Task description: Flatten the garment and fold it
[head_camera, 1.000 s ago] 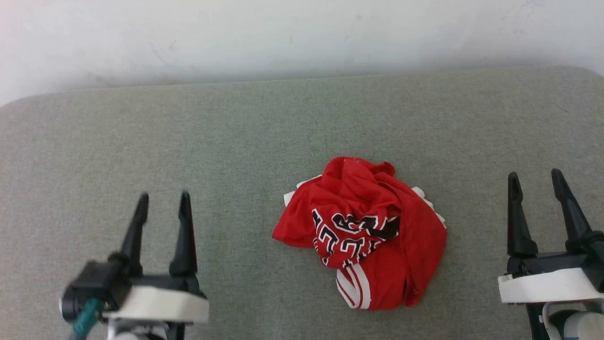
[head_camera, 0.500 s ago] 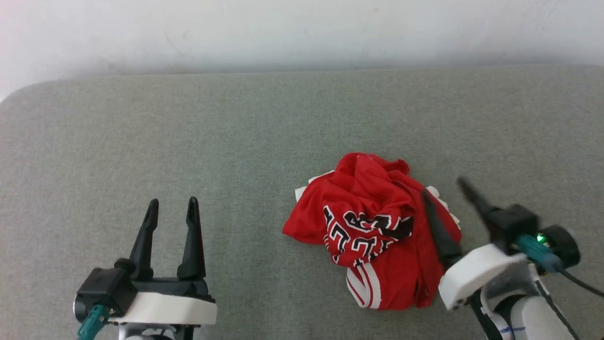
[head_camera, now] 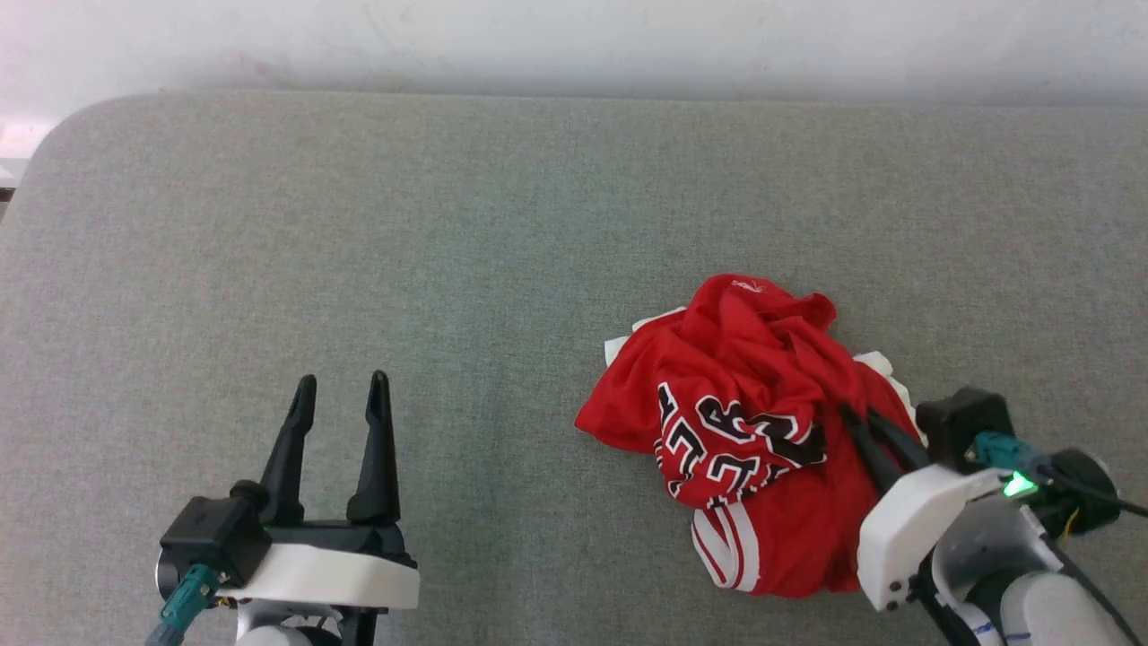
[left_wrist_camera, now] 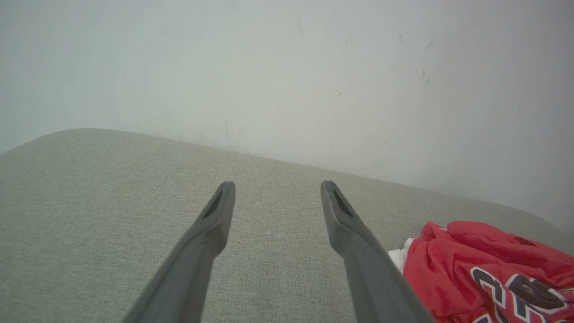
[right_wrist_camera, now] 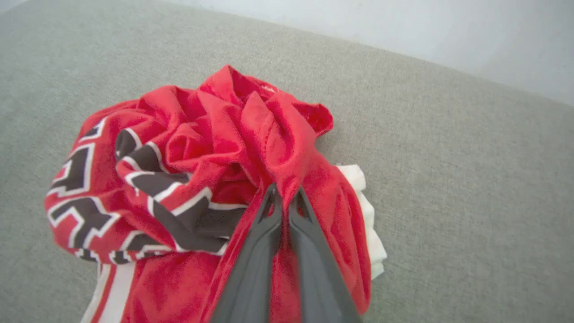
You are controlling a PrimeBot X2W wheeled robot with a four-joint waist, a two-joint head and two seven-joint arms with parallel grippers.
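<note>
Right wrist view: what had changed?

The right hand point(right_wrist_camera: 284, 199), wide open beside the heap a second earlier, had swung in and pinched a ridge of red cloth on the right side of the garment point(right_wrist_camera: 224, 130), its fingers nearly together.

Meaning what?

Probably the first grasp for lifting and spreading it. Nothing was flattened yet.

And the left hand point(head_camera: 341, 386)?

Open and empty, well apart to the left, over the bare desk point(head_camera: 448, 224).

How did the garment look?

It was a crumpled mound right of centre on the desk. Striped trim lay nearest the robot, with buckled black, white-edged lettering above it. Red folds were piled on top, white sleeve edges peeked out at both sides, and the pale wall point(head_camera: 574, 45) stood beyond.
</note>
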